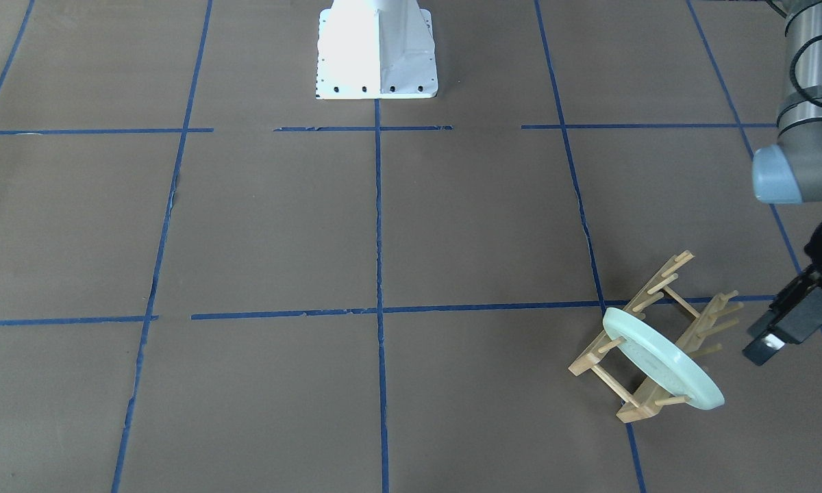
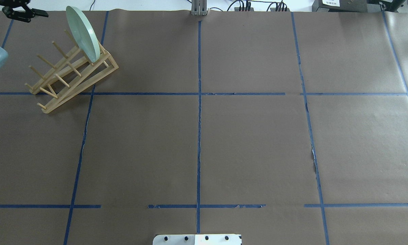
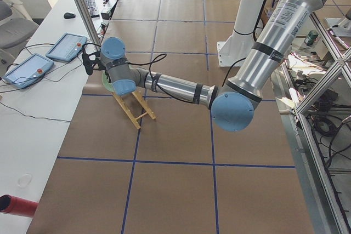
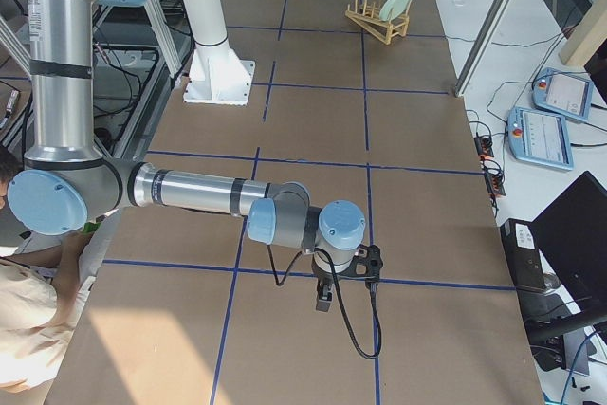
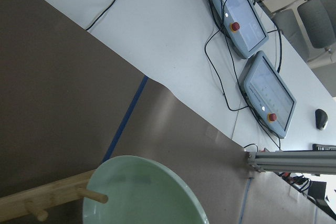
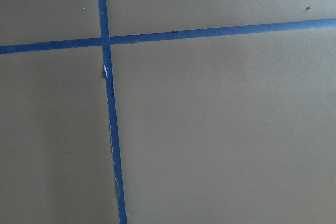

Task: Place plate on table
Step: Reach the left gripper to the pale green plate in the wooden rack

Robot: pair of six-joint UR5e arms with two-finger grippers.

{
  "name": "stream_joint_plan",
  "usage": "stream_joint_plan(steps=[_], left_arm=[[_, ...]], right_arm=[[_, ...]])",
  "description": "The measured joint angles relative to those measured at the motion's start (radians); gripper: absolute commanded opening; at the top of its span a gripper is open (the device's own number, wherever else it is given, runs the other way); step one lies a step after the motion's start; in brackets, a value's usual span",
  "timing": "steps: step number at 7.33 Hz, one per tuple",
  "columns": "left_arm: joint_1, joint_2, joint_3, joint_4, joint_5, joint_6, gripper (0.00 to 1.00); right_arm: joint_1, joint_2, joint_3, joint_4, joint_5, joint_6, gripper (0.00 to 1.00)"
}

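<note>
Exterior front-facing view, lower right: round pale mint-green plate (image 1: 661, 359) stands tilted in light wooden peg rack (image 1: 633, 409). Black left gripper (image 1: 764, 346) beside it, empty, wide open; right gripper (image 4: 327, 296) state indeterminable. Pegs could snag the lifted plate, dragging the rack.

A wooden peg rack (image 2: 88, 81) stands near a white bench (image 5: 173, 40) bearing two grey pendants (image 5: 269, 95) and a mouse (image 5: 321, 119).

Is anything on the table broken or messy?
Only a little. The paper on the table is torn beside one blue tape line, showing white underneath. The plate stands neatly on edge in the wooden rack, and nothing is spilled.
</note>
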Motion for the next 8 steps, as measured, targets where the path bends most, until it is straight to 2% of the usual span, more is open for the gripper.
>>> stream_joint_plan(steps=[2, 3, 4, 8], left_arm=[[0.051, -0.019, 0.023, -0.023, 0.069, -0.079, 0.68], [0.058, -0.023, 0.03, -0.025, 0.077, -0.088, 0.31], [0.06, -0.025, 0.034, -0.026, 0.08, -0.091, 0.0], [0.054, -0.027, 0.024, -0.026, 0.075, -0.091, 0.0]], right_arm=[[0.0, 0.0, 0.0, 0.0, 0.0, 0.0, 1.0], [0.0, 0.0, 0.0, 0.0, 0.0, 0.0, 1.0], [0.0, 0.0, 0.0, 0.0, 0.0, 0.0, 1.0], [0.0, 0.0, 0.0, 0.0, 0.0, 0.0, 1.0]])
